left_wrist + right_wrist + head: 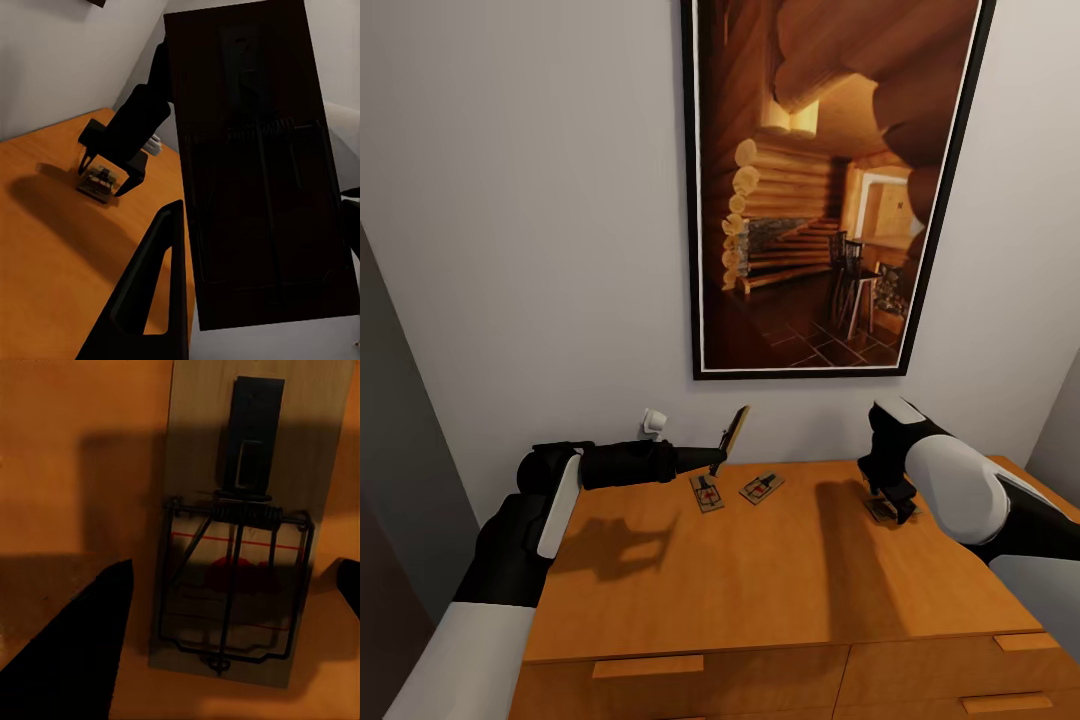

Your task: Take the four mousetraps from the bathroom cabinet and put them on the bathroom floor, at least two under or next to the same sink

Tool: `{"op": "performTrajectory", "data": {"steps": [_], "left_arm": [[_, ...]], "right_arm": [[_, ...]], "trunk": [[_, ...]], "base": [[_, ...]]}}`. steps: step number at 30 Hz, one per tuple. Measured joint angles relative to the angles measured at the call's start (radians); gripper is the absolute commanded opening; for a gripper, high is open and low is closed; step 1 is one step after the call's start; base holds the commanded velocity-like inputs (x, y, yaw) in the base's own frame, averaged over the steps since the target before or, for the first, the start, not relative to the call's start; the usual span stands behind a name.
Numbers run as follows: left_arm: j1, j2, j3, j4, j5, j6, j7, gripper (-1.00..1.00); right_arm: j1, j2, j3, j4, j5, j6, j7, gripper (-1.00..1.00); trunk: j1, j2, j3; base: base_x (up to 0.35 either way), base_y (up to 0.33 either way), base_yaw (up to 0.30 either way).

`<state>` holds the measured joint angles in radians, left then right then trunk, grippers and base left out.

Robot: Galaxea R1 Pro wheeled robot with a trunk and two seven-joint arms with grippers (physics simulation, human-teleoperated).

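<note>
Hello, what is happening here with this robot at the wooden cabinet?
The left pincer holds one thin tan wooden mousetrap lifted above the orange-brown wooden cabinet top. Two more mousetraps lie flat side by side on the top. The right pincer is lowered over a fourth trap, its fingers on both sides but apparently not yet closed.

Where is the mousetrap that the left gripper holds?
In the head view the held mousetrap is raised, tilted, in the left gripper, above the cabinet top's back edge.
</note>
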<state>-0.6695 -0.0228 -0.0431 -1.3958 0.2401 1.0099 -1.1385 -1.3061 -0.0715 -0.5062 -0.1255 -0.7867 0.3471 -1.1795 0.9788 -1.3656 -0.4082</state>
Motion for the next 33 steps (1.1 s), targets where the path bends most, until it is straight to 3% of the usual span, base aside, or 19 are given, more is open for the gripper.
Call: {"op": "performTrajectory", "data": {"steps": [33], "left_arm": [[0.000, -0.005, 0.000, -0.001, 0.002, 0.000, 0.000, -1.00]], "right_arm": [[0.000, 0.000, -0.002, 0.000, -0.001, -0.027, -0.001, -1.00]], "trunk": [[0.000, 0.000, 0.000]], "base": [[0.000, 0.000, 0.000]]}}
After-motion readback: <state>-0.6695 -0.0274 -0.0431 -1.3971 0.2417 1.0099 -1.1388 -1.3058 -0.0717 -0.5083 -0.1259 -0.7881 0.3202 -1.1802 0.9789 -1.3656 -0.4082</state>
